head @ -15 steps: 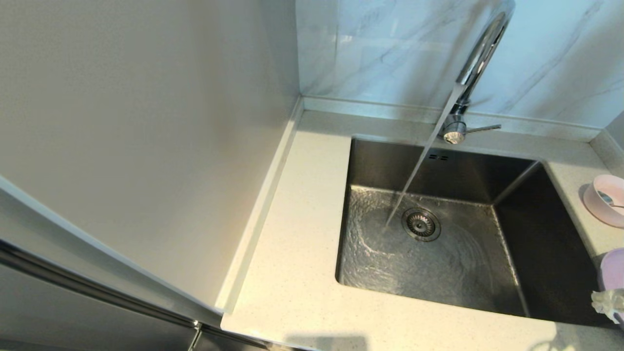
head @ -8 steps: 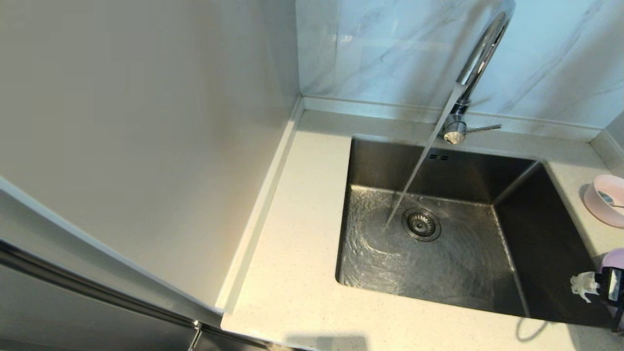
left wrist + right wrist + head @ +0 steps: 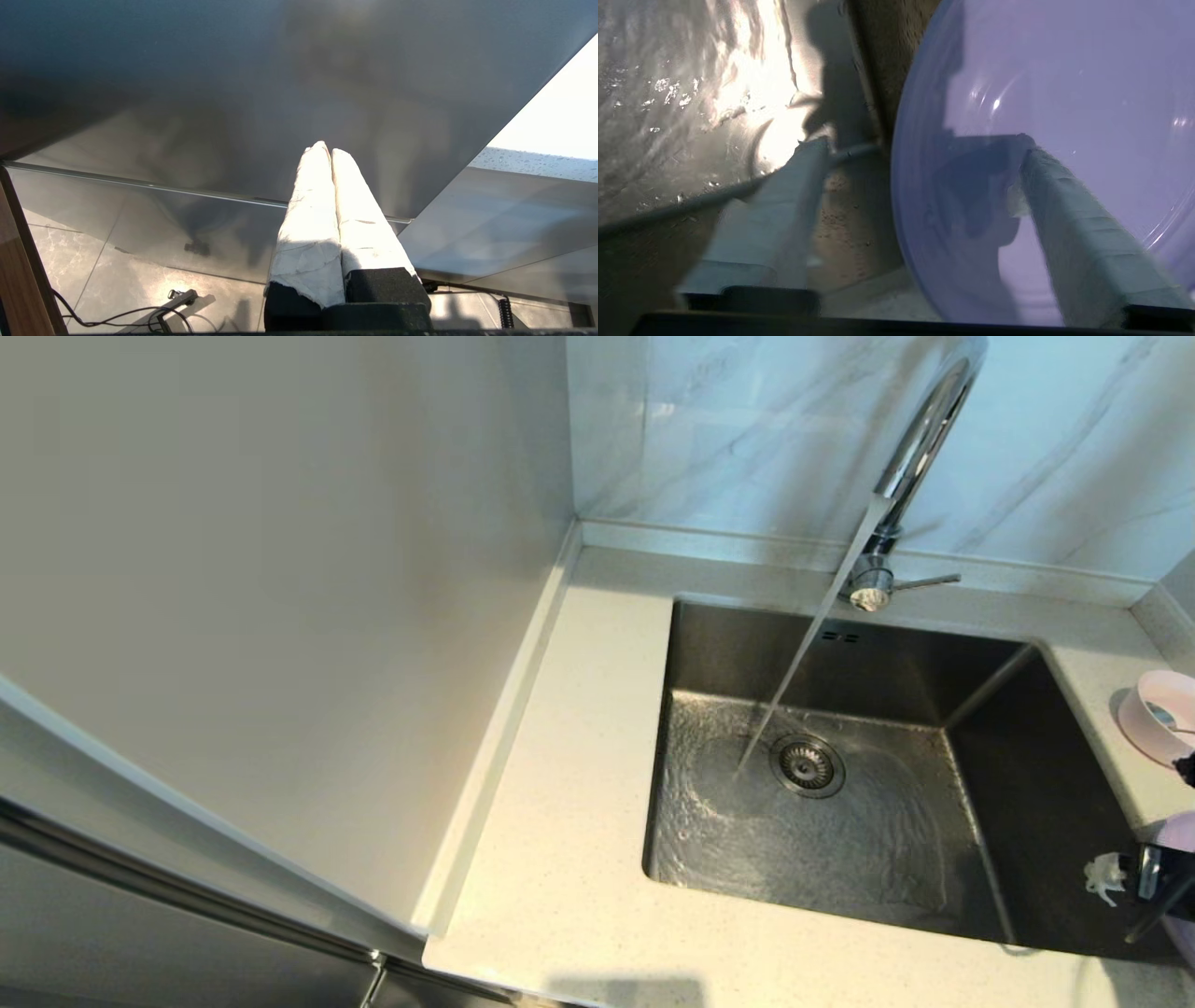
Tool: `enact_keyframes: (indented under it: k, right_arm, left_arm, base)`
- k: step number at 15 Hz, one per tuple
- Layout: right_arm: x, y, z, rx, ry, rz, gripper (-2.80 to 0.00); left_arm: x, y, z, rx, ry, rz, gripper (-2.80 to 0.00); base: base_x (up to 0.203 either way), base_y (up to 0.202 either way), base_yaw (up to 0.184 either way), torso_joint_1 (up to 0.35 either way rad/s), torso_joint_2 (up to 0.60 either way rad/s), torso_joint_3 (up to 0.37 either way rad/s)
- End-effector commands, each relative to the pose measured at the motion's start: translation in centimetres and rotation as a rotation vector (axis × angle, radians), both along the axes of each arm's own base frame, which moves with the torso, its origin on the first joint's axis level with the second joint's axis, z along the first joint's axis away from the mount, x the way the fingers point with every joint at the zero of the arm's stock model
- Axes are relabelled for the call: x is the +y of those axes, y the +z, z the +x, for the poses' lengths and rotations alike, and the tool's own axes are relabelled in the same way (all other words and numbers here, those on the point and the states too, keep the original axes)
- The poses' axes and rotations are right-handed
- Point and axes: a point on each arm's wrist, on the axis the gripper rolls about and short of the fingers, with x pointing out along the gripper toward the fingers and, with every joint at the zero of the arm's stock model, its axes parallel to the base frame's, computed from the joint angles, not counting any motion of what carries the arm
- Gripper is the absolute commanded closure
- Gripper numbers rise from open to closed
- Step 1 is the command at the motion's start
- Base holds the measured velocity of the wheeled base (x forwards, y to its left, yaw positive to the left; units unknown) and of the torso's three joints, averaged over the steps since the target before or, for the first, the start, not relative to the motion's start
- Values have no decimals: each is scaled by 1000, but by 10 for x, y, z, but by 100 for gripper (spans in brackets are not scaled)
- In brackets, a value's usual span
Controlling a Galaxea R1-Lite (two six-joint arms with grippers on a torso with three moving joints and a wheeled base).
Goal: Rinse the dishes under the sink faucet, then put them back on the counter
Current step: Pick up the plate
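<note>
**A:** Start from the sink (image 3: 1027, 709) and work rightwards. What's where?

**B:** To its left is bare speckled counter (image 3: 579, 803). At the sink's back edge stands the chrome faucet (image 3: 920, 439), water running from it and landing just left of the drain strainer (image 3: 807, 765). Right of the sink, on the counter, sits the pale pink bowl (image 3: 1162, 717); nearer us, also right of the sink and hard by its rim, is the lilac plate (image 3: 1064, 93).

**A:** And the arms?

**B:** The right gripper (image 3: 920, 177) is at the sink's right rim with its padded fingers (image 3: 1083, 233) spread wide, one over the plate's face, the other outside the plate's edge on the sink side. They straddle the rim but pinch nothing yet. The left gripper (image 3: 331, 154) points toward the cabinet front, fingers pressed together, away from the sink.

**A:** How do you reckon that plate will handle?

**B:** Stiff and light, I'd guess, but smooth and glossy, so slippery once wet. It lies flat, so the rim nearest the sink is the only place to take it: one finger under the lip, one on top, well in from the edge. A shallow pinch could let it pivot or slide out under the stream.

**A:** Breakable?

**B:** Can't tell the material. I'd treat it as such over that steel basin.
</note>
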Motion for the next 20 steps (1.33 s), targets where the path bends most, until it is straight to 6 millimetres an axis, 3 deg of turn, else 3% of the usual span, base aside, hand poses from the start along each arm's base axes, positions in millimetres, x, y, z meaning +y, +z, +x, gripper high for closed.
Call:
enact_keyframes:
  k: [1,6,14,20]
  right_arm:
    - [-2,-5,2,23,-5,5,0]
    - [2,-10,-7,44,6,5,0]
    - [41,-11,-69,11,169,-36,0]
    - [61,6,-84,-146,340,-14,0]
  left_arm:
    - [0,0,0,0,0,0,0]
    - [0,0,0,0,0,0,0]
    - [0,0,0,0,-1,0,0]
    - [0,0,0,0,0,0,0]
  base:
    - [0,0,0,0,0,0]
    - [0,0,0,0,0,0]
    - [0,0,0,0,0,0]
    - [0,0,0,0,0,0]
